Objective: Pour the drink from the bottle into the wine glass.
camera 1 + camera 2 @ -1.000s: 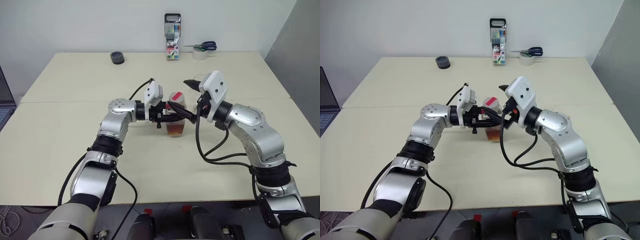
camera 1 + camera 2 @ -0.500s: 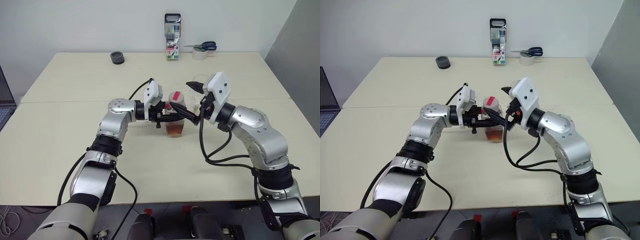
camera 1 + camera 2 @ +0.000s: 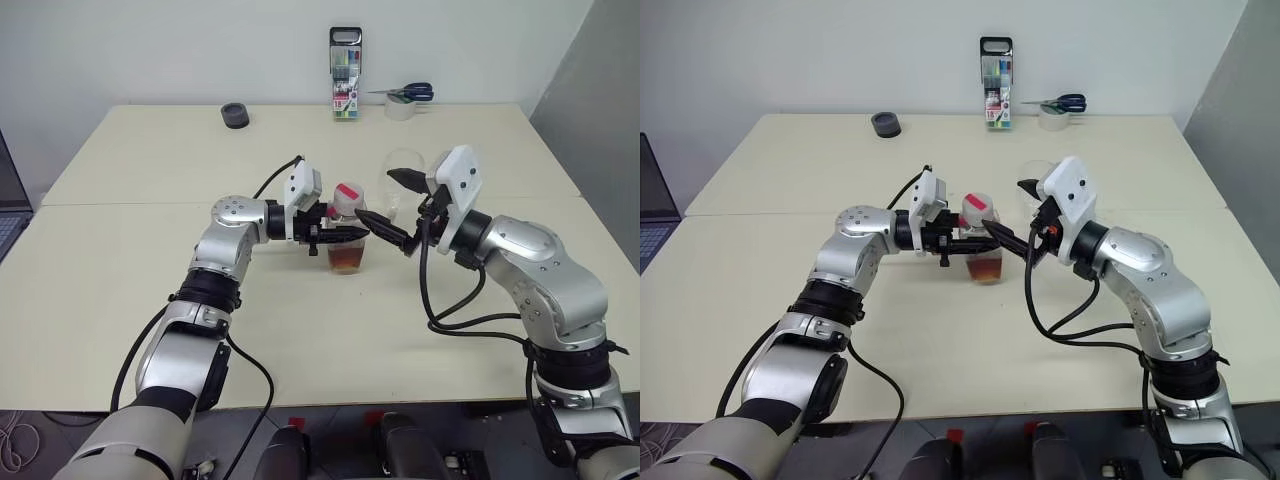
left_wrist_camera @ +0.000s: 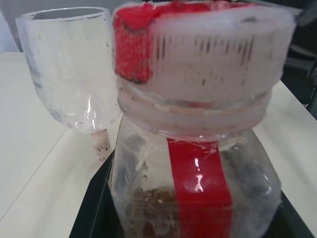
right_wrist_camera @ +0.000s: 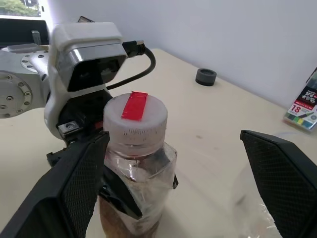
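Two grippers mid-table | left gripper point(image 3: 340, 237) clamped on capped bottle point(image 3: 348, 232), upright, seemingly on table point(image 3: 150, 160) | drink point(image 3: 348, 261) low inside | right gripper point(image 3: 398, 206) spread wide beside it | glass point(image 3: 403, 167) just behind

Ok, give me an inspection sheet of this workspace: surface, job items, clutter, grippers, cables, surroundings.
Surface: cream table, seam across the middle.
Job's things: bottle upright, capped, amber drink low inside; wine glass upright beyond it, empty.
Clutter: marker case, tape roll, scissors, black ring at the far edge.
Grippers: left gripper shut on the bottle; right gripper open beside the cap.
Cables: black cable looping off the right arm.
Surroundings: white wall.
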Available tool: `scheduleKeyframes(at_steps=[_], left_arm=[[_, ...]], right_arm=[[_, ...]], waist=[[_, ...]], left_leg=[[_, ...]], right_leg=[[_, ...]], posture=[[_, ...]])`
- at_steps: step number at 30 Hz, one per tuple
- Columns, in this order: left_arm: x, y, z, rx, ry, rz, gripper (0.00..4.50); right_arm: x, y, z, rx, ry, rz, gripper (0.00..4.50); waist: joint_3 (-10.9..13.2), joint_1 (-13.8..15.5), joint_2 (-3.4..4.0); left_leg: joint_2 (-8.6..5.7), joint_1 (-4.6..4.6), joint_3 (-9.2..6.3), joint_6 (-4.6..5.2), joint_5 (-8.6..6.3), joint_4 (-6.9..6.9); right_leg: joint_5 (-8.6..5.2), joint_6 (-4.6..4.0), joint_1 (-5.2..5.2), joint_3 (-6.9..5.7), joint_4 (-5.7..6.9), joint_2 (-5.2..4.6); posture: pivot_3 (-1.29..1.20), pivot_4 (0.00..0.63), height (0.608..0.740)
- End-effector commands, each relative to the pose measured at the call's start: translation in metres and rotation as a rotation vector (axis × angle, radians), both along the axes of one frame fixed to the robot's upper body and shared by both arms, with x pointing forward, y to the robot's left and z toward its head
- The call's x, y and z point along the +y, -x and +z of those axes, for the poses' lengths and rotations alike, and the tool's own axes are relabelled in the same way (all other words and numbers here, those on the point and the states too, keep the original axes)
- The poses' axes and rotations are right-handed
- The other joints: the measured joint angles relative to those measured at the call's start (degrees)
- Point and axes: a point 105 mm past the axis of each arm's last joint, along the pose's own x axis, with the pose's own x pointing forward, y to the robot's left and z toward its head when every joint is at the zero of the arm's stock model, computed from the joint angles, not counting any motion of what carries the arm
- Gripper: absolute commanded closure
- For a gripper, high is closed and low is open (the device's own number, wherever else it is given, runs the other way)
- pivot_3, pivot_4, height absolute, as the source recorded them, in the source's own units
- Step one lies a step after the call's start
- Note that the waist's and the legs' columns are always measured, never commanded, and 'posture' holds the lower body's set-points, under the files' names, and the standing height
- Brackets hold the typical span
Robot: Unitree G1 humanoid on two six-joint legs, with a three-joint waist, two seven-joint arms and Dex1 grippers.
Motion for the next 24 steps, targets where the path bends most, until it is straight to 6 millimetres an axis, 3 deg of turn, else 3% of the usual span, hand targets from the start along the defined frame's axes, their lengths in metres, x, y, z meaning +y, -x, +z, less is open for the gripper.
scheduleKeyframes(at_steps=[1,15,24], left_arm=[[-0.002,0.0,0.023,-0.072,0.035,-0.017,2.81],[-0.005,0.002,0.023,-0.07,0.035,-0.032,2.81],[-0.006,0.003,0.021,-0.067,0.035,-0.037,2.81]], right_arm=[[0.003,0.014,0.014,-0.04,-0.014,0.051,0.0],[0.036,-0.008,0.018,-0.13,0.004,-0.014,0.0],[0.03,-0.018,0.023,-0.131,-0.037,-0.078,0.0]], waist=[[0.0,0.0,0.0],[0.0,0.0,0.0],[0.0,0.0,0.0]], left_leg=[[0.0,0.0,0.0,0.0,0.0,0.0],[-0.01,0.0,0.0,-0.02,0.01,0.01],[0.0,0.0,-0.01,-0.04,0.02,0.01]], right_leg=[[0.0,0.0,0.0,0.0,0.0,0.0],[0.0,0.0,0.0,0.0,0.0,0.0],[0.0,0.0,0.0,0.0,0.01,0.0]], posture=[[0.0,0.15,0.74],[0.0,0.15,0.74],[0.0,0.15,0.74]])
